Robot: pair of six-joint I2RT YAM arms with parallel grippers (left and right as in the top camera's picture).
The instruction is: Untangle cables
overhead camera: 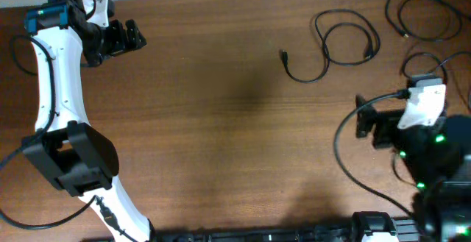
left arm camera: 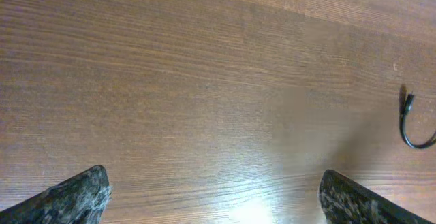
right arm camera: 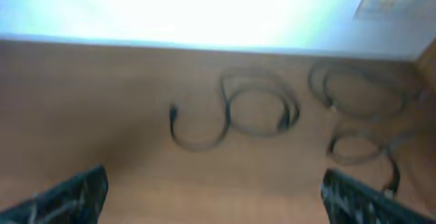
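Three thin black cables lie apart at the table's far right. One cable is looped, and its tail ends in a plug. A second cable is coiled at the far right corner. A third cable lies beside the right arm and is partly hidden by it. My left gripper is open and empty at the far left; its wrist view shows only the plug end. My right gripper is open and empty, just short of the cables. Its blurred wrist view shows the looped cable ahead.
Thick black wires run from the right arm's base over the table at the right. The left arm's wire loops at the left edge. The wooden table ends at a white far edge.
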